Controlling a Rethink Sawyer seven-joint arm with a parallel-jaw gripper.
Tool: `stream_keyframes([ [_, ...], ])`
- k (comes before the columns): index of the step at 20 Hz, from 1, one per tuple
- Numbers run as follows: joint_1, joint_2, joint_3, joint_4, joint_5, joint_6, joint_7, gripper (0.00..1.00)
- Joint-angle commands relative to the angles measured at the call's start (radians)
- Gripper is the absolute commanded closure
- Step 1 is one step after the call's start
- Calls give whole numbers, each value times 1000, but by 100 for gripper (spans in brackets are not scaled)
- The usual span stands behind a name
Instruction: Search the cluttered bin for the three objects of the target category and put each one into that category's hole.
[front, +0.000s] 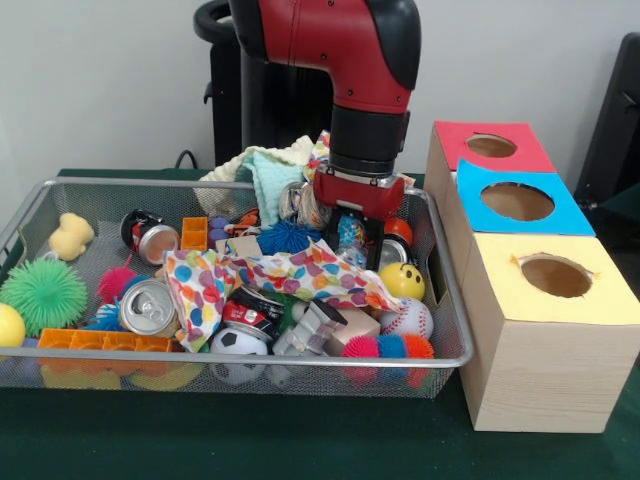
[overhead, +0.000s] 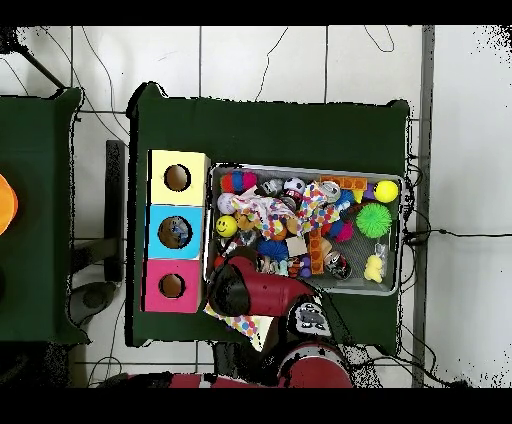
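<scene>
Hand (front: 358, 232) sits low inside the bin (front: 300, 358), upper middle of the front frame, buried in clutter; can't tell if it's gripping anything.

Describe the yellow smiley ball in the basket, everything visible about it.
The yellow smiley ball is small, round and smooth, bright yellow with a black face drawn on it. It lies in the wire basket near the end closest to the wooden boxes, partly covered at its lower edge by the polka-dot cloth. A baseball sits just in front of it and the gripper hangs close behind. In the overhead view it shows at the basket's wall beside the blue-topped box.
</scene>
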Motion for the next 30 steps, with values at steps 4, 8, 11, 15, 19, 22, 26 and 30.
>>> stream_keyframes([
  [4, -29, 90, 49, -131, 54, -47, 133, 0],
  [8, -45, 110, 65, -150, 46, -34, 121, 0],
  [11, -49, 123, 67, -163, 36, -30, 108, 0],
  [15, -27, 131, 39, -171, 39, -31, 97, 100],
  [19, -23, 125, 38, -164, 53, 6, 99, 100],
  [22, -25, 118, 44, -159, 51, 26, 96, 100],
  [26, -22, 114, 42, -155, 61, 48, 101, 100],
  [30, -32, 76, 44, -132, 46, 43, 106, 100],
])
